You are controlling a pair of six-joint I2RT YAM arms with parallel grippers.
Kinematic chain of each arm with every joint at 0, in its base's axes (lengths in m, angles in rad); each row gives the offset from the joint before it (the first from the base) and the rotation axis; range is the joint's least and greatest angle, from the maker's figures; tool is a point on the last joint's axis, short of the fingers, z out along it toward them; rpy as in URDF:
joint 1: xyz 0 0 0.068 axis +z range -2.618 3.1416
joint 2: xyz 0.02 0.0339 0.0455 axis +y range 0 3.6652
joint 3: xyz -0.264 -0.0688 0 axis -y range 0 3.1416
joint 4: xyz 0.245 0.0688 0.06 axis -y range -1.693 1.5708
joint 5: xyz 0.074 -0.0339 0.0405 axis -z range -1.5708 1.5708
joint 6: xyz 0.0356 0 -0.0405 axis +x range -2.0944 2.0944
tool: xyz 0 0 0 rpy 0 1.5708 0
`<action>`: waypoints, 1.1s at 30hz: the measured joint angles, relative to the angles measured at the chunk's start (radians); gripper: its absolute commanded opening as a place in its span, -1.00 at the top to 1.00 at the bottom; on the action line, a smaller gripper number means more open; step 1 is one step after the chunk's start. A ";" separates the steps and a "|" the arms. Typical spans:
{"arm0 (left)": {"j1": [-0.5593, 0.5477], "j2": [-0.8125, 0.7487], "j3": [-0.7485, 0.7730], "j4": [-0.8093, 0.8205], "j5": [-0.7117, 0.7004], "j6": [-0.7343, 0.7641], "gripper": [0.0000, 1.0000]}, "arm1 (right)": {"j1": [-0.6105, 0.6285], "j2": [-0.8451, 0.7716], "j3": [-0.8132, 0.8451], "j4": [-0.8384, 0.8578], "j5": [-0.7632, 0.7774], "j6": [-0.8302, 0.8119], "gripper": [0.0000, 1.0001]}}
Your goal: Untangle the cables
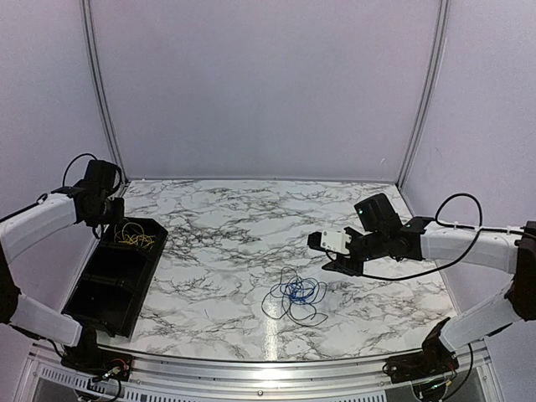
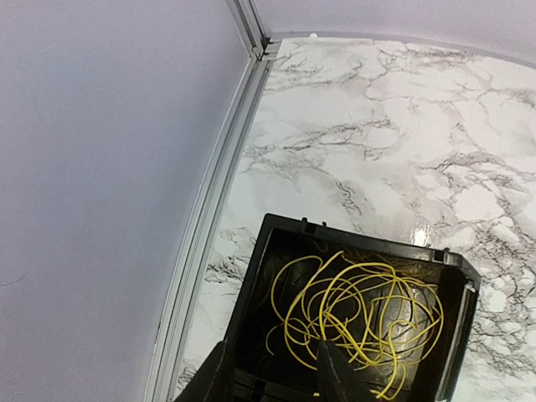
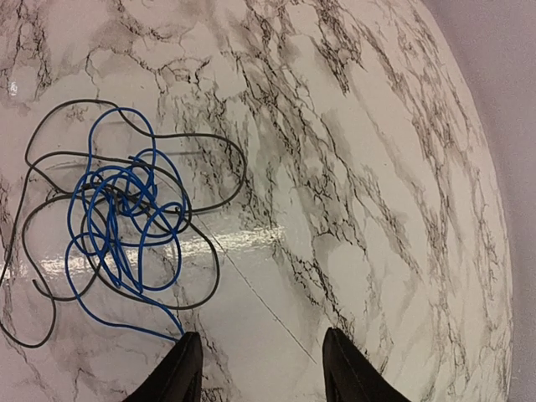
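Sorted: we log the yellow cable (image 2: 352,310) in the far compartment of the black bin (image 2: 255,285), far left. The left pincer (image 2: 276,360) hangs above it, fingers apart, empty.
Outstanding: we log the blue cable (image 3: 117,201) and black cable (image 3: 219,272) intertwined mid-worktop (image 3: 377,167). The right pincer (image 3: 264,352) is just beside them, apart, empty.

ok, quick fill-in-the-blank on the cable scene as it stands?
1. The cable in the black bin is ____.
2. The blue cable on the table is tangled with a ____ one.
3. The right pincer has its jaws ____.
Missing: yellow; black; open.
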 measured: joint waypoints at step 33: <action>-0.897 0.176 -0.126 0.624 -0.017 -0.225 -0.10 | 0.002 0.210 0.102 -0.074 -0.160 0.121 0.04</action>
